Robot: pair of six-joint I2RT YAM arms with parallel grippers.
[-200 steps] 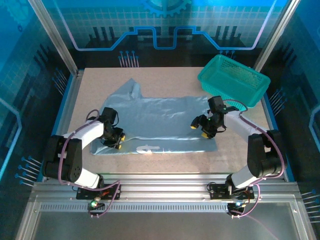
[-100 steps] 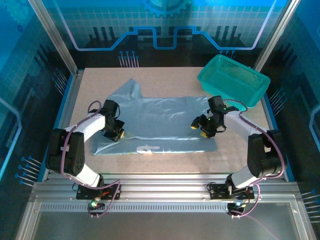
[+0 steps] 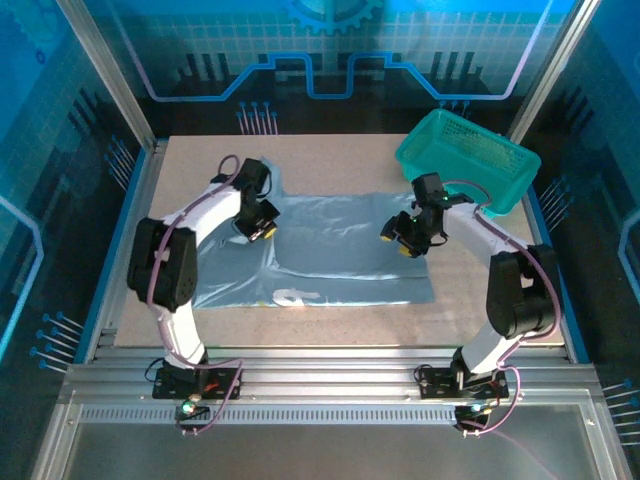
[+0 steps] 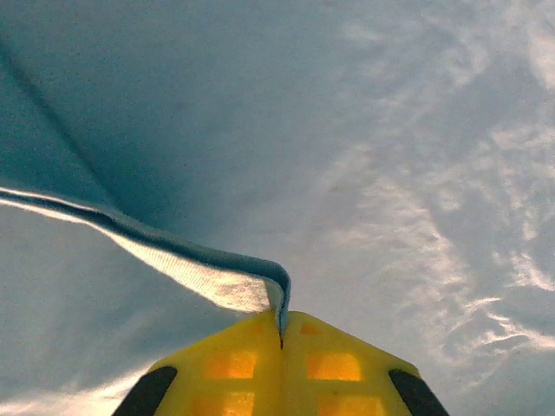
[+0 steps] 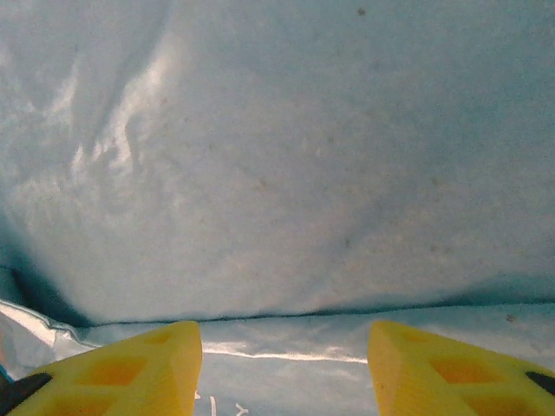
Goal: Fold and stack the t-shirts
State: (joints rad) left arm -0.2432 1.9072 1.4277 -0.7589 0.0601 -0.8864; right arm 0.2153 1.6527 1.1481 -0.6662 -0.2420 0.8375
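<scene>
One pale grey-blue t-shirt [image 3: 340, 250] lies spread across the middle of the table, its white printed design [image 3: 296, 296] near the front edge. My left gripper [image 3: 262, 231] is over the shirt's back-left part, shut on a lifted fabric edge. In the left wrist view the yellow fingers [image 4: 234, 364] meet with the hem [image 4: 212, 282] pinched between them. My right gripper [image 3: 396, 243] hovers open over the shirt's right side. In the right wrist view its fingers [image 5: 130, 368] stand wide apart above a fold line [image 5: 286, 314] in the cloth, holding nothing.
A teal mesh basket [image 3: 470, 165] stands at the back right, close behind the right arm. Bare speckled tabletop [image 3: 340, 160] runs along the back and the front edge. Metal frame posts rise at the back corners.
My left gripper has swung from the shirt's front-left edge back and to the right, dragging the pinched fabric with it. The right gripper has shifted slightly towards the back.
</scene>
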